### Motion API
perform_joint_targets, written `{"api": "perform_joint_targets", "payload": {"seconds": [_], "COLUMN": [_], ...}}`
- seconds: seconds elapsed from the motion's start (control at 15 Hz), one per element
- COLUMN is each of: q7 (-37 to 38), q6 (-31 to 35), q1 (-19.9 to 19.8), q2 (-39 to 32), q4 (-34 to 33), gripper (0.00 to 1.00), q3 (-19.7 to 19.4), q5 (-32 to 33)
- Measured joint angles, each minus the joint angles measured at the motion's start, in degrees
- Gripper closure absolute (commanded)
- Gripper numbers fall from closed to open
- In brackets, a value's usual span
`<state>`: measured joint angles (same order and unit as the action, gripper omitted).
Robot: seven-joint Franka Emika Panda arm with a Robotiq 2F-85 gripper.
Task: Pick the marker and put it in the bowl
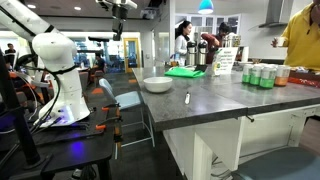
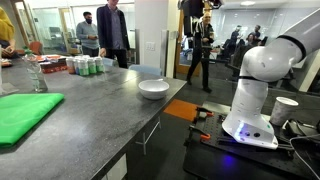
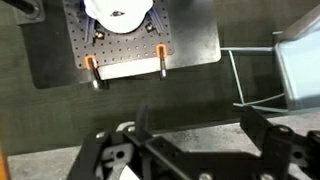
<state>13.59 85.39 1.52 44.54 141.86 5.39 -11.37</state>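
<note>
The marker [image 1: 187, 98] is a small whitish stick lying on the grey counter [image 1: 215, 100], just beside the white bowl [image 1: 157, 85]. The bowl also shows in an exterior view [image 2: 153, 88] near the counter's edge; I cannot make out the marker there. My gripper [image 3: 200, 125] is open and empty, with both dark fingers spread wide. It hangs high at the top of an exterior view [image 1: 118, 18], off the counter and well away from marker and bowl. In the wrist view it looks down on the robot's mounting plate [image 3: 130, 45] and the floor.
A folded green cloth [image 1: 185, 71] lies behind the bowl, also seen in an exterior view [image 2: 20, 115]. Several cans [image 1: 260, 76] and a sign stand at the counter's far end. The white robot base [image 2: 250, 100] stands on a dark cart. People stand in the background.
</note>
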Motion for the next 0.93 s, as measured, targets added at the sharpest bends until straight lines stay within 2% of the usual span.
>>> {"api": "perform_joint_targets", "payload": {"seconds": [0.13, 0.47, 0.93], "q7": [-0.98, -9.44, -33.54], "q6": [3.77, 15.21, 29.25], "q1": [-1.13, -3.31, -3.36], "q2": [-0.82, -6.44, -21.27], "q4": [0.08, 0.83, -0.31], "gripper": [0.0, 0.0, 0.0], "q3": [-0.08, -2.59, -11.79], "q5": [1.7, 10.42, 20.82]}}
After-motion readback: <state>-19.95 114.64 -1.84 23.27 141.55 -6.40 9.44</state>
